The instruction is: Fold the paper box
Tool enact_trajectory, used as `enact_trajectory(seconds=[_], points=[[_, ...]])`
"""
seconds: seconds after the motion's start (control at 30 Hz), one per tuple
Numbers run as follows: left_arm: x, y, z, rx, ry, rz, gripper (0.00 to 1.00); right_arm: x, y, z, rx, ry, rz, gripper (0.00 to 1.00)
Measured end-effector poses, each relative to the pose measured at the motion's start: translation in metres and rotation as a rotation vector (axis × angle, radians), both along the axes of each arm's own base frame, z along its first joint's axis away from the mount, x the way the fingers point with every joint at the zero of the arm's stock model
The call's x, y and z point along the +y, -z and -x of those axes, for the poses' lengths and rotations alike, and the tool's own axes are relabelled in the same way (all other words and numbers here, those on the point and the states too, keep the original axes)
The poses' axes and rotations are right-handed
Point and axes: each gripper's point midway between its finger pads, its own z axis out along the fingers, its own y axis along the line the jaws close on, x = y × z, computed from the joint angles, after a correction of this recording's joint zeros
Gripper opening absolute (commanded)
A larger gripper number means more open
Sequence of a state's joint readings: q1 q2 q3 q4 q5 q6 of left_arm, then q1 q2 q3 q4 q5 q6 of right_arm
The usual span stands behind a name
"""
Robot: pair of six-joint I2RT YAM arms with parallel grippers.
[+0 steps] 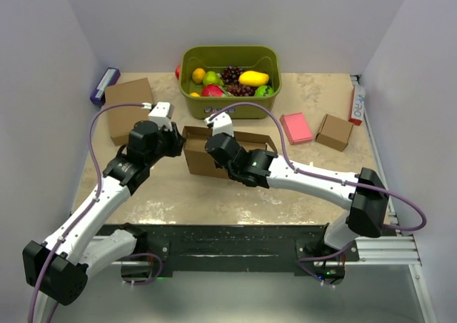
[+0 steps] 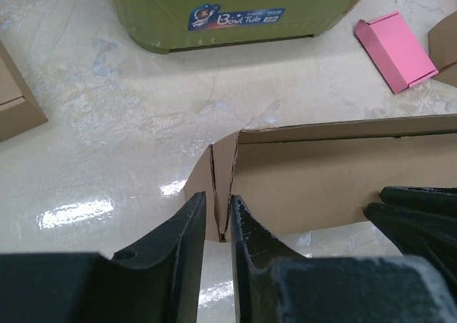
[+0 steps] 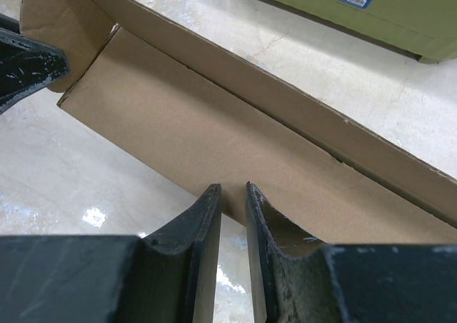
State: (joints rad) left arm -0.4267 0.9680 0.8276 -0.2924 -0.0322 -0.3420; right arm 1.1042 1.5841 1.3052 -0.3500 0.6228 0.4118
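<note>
The paper box point(image 1: 196, 158) is brown cardboard standing partly folded in the middle of the table, between the two arms. My left gripper point(image 1: 178, 143) is at its left end. In the left wrist view the box's point(image 2: 335, 173) corner edge runs down between the nearly closed fingers of that gripper point(image 2: 218, 198). My right gripper point(image 1: 218, 155) is at the box's near long wall. In the right wrist view that gripper point(image 3: 233, 189) has its tips at the lower edge of the wall panel point(image 3: 214, 123). A narrow slit shows between the fingers, with the cardboard wall in it.
A green tub point(image 1: 228, 51) of fruit stands just behind the box. A flat cardboard piece point(image 1: 128, 108) and a purple item point(image 1: 105, 86) lie at the back left. To the right are a pink box point(image 1: 295, 128) and a small cardboard cube point(image 1: 334, 131). White walls enclose the table.
</note>
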Motion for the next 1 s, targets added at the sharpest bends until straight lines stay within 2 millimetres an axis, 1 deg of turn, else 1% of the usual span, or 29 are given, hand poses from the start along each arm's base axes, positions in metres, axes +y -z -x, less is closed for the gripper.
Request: enact_trajectory(seconds=[0.03,0.1,0.23,0.3,0.7,1.0], points=[[-0.0001,0.0001,0.0001,0.000,0.002,-0.002,0.17,0.0002,0.0000,0.0001,0.000,0.000,0.001,0.24],[-0.0004,0.0000,0.0002,-0.001,0.006,-0.003,0.14,0.0003,0.0003,-0.0001,0.001,0.000,0.002,0.24],[-0.0019,0.0001,0.0008,0.000,0.014,0.000,0.04,0.0020,0.0009,-0.0009,0.001,0.000,0.003,0.24],[-0.0027,-0.0001,0.0011,0.001,0.018,0.003,0.01,0.0021,0.0009,-0.0011,0.001,0.001,0.003,0.24],[-0.0045,0.0005,0.0004,-0.003,0.023,0.011,0.00,0.0021,0.0006,-0.0017,-0.002,0.003,0.002,0.24],[-0.0017,0.0033,-0.0009,-0.019,0.033,-0.027,0.00,0.0025,0.0003,-0.0018,-0.002,0.003,0.000,0.24]])
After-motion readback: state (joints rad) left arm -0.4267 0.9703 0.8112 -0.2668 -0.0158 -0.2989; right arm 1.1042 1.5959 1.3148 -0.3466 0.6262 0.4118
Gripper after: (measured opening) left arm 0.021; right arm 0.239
